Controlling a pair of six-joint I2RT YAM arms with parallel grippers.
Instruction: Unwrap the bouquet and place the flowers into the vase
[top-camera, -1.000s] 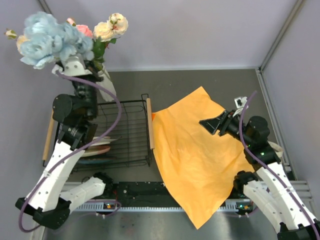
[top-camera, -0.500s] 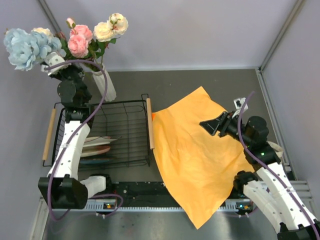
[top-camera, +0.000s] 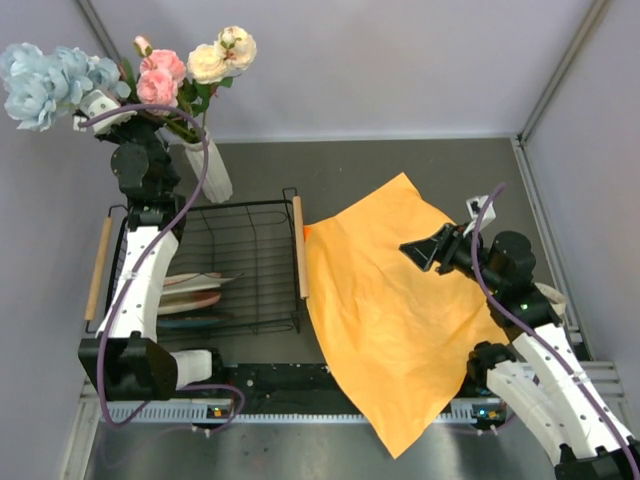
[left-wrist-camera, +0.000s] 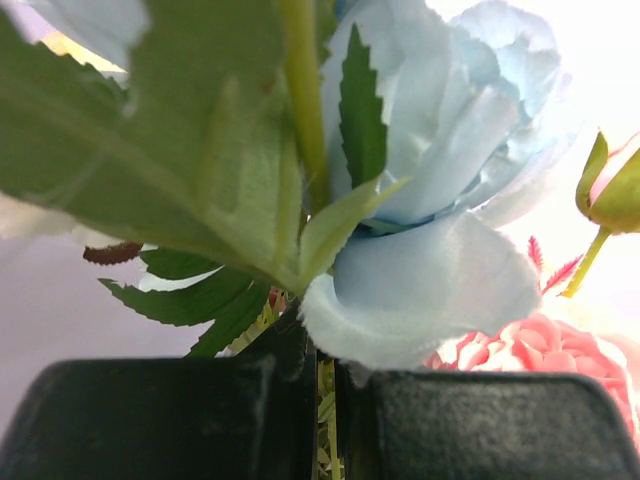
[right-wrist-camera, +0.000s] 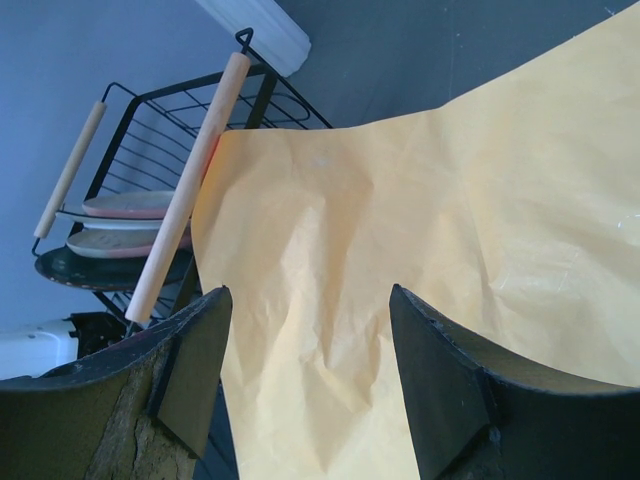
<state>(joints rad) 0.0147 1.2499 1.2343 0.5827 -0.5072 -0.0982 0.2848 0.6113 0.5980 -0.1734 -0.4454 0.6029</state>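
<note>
left gripper (left-wrist-camera: 325, 400) | pinching flowers (top-camera: 45, 80) stem | near vase (top-camera: 213, 172) (roses (top-camera: 158, 82) inside)

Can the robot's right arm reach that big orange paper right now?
Probably yes. The right pincer is open and hangs right above the orange paper, with nothing in between. The dish rack sits off to the side.

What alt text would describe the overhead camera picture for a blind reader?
From above, the left end effector grips pale blue flowers beside pink and cream roses standing in a white vase. The orange wrapping paper lies spread open, the right end effector open above it, a black dish rack alongside.
</note>
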